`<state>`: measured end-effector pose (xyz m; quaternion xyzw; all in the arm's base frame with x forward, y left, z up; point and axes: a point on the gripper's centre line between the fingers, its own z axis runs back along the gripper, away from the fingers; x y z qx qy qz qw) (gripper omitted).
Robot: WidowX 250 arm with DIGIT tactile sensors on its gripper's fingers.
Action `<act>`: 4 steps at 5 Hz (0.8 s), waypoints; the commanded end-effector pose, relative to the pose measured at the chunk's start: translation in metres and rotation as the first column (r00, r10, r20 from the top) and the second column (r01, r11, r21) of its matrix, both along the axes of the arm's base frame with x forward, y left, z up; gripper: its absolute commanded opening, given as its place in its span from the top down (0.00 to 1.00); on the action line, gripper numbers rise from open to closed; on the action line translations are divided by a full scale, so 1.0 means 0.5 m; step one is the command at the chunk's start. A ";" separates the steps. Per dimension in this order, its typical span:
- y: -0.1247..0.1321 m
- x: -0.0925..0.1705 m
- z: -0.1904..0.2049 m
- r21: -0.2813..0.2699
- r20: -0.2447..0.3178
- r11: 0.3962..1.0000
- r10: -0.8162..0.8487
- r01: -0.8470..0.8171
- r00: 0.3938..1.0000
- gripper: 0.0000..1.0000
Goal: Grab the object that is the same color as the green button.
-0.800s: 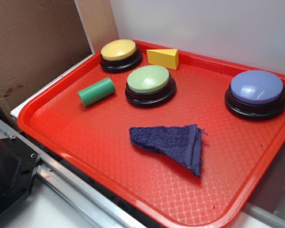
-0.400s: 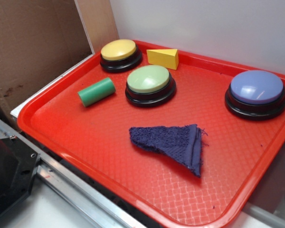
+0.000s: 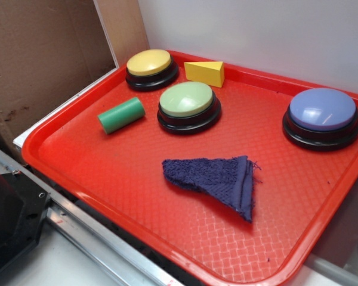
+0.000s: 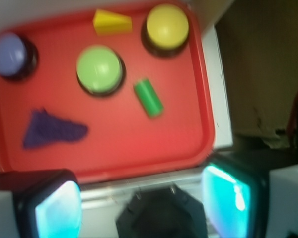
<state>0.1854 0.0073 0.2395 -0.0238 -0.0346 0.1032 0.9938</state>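
Claw (image 4: pixel 141 198) spread apart, high above the tray's (image 4: pixel 139 163) near edge, green cylinder (image 4: pixel 148 97) untouched

No legible text or labels anywhere.

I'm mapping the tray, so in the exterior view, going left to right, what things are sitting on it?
green cylinder → yellow button → green button → blue button. The yellow wedge and the blue cloth overlap the green button's span, so I left them out.
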 end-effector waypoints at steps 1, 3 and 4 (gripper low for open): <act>0.084 0.079 -0.091 0.115 -0.047 0.982 -0.145 0.150 0.988 0.00; 0.122 0.109 -0.276 0.140 -0.227 0.929 -0.306 0.342 0.924 0.00; 0.124 0.119 -0.342 0.103 -0.250 0.924 -0.335 0.369 0.909 0.00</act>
